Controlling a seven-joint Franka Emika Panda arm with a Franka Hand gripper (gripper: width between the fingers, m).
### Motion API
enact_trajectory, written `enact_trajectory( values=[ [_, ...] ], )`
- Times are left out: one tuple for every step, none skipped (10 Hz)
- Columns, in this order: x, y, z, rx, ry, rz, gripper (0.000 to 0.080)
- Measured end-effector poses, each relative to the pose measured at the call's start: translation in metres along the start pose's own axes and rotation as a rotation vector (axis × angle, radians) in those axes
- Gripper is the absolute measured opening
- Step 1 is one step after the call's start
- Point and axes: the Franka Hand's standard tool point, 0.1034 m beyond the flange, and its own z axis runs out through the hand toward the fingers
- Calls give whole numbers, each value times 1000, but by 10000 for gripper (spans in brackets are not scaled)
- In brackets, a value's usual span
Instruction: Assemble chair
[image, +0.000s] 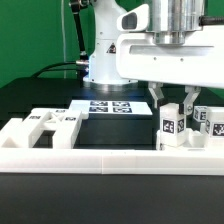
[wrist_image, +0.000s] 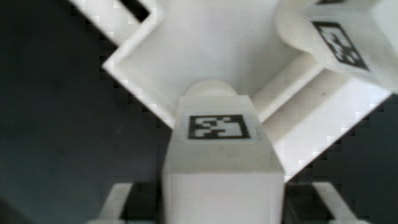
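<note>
Black matte tabletop (image: 40, 95); pincer (image: 172, 104) clamps blocky white tagged leg (image: 170, 130).

The white robot arm (image: 120, 40) runs out through the top edge of the exterior view. There, the low white border rail (image: 100, 155) hides the foot of the white blocky tagged chair leg (image: 170, 128). A second tagged white leg (image: 212, 120) is cut off by the exterior view's right edge. The tags on the flat white marker board (image: 108, 105) are too small to read. In the wrist view, the fingers (wrist_image: 121, 200) of the gripper (wrist_image: 219, 200) are blurred pale strips clipped by the frame. Another tagged white piece (wrist_image: 334, 40) is also cut off.
</note>
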Motion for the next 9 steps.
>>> enact_trajectory(
  values=[
    [0, -1, 1, 2, -3, 119, 291],
    [-2, -2, 2, 4, -2, 242, 291],
    [-1, -4, 2, 6, -4, 326, 291],
    [0, -4, 2, 8, -9, 401, 291],
    [0, -5, 2, 9, -9, 471, 291],
    [-1, -5, 2, 9, -10, 511, 291],
    [-1, -6, 2, 12, -13, 591, 291],
    [-2, -6, 2, 13, -14, 637, 291],
    [-2, -7, 2, 15, -13, 677, 291]
  ],
)
